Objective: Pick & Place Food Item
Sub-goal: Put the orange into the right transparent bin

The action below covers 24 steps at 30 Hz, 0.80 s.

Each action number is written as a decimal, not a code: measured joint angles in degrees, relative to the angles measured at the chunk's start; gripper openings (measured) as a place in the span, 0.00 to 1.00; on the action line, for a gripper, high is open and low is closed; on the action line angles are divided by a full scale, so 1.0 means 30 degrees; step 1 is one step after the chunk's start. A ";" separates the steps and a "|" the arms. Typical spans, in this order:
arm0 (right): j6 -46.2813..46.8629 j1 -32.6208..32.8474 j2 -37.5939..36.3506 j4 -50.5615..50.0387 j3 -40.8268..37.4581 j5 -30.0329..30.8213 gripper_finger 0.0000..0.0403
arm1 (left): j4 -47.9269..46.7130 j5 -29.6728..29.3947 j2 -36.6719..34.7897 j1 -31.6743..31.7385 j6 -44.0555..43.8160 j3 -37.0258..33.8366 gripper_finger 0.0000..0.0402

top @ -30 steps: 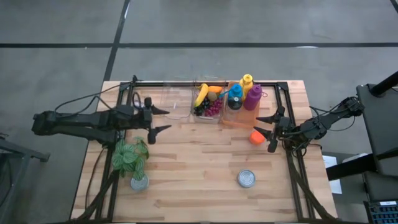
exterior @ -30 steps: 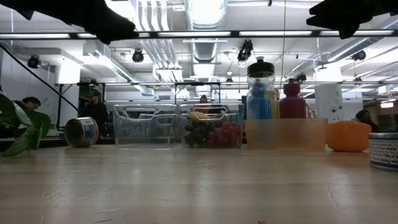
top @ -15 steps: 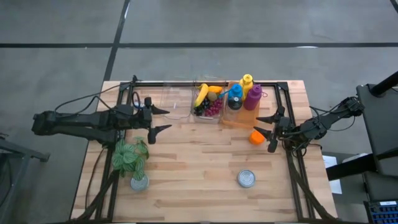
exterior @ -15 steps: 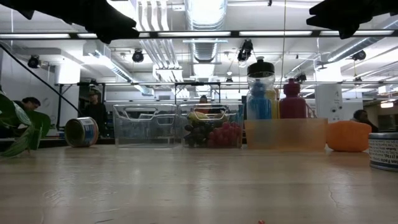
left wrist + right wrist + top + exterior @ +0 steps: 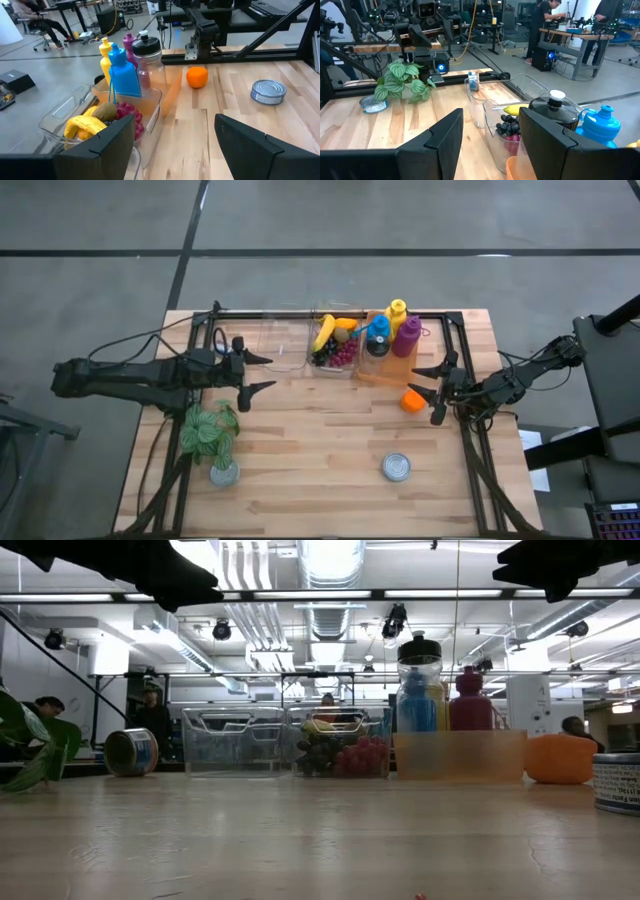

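An orange (image 5: 411, 401) rests on the wooden table, right of centre, also seen in the low view (image 5: 560, 758) and the left wrist view (image 5: 197, 77). A banana (image 5: 324, 332) and grapes (image 5: 340, 355) lie in a clear bin (image 5: 352, 370) at the far edge. My right gripper (image 5: 414, 381) hovers open just beyond the orange, above the table, its fingers (image 5: 445, 142) partly apart. My left gripper (image 5: 268, 372) hangs open at the table's left, pointing toward the bins, with nothing between its fingers (image 5: 105, 145).
An empty clear bin (image 5: 288, 346) stands left of the fruit bin. An orange tray (image 5: 372, 375) with several bottles (image 5: 378, 335) stands right of it. A tin can (image 5: 397, 468) sits near the front right. A potted plant (image 5: 210, 432) and a second can (image 5: 224, 472) stand front left.
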 joint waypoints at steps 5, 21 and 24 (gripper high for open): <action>-0.0010 0.0000 0.0003 0.0000 0.0000 0.0000 0.47 | -0.0010 0.0000 0.0000 0.0000 0.0004 0.0000 0.69; 0.3144 0.0000 0.0003 0.0109 0.0011 -0.0007 0.47 | -0.1100 0.0000 0.0022 -0.0004 0.0062 0.0000 0.69; 0.3199 0.0000 0.0033 -0.1163 0.0731 -0.0155 0.47 | -0.1100 0.0000 0.0022 0.0000 0.0059 0.0000 0.69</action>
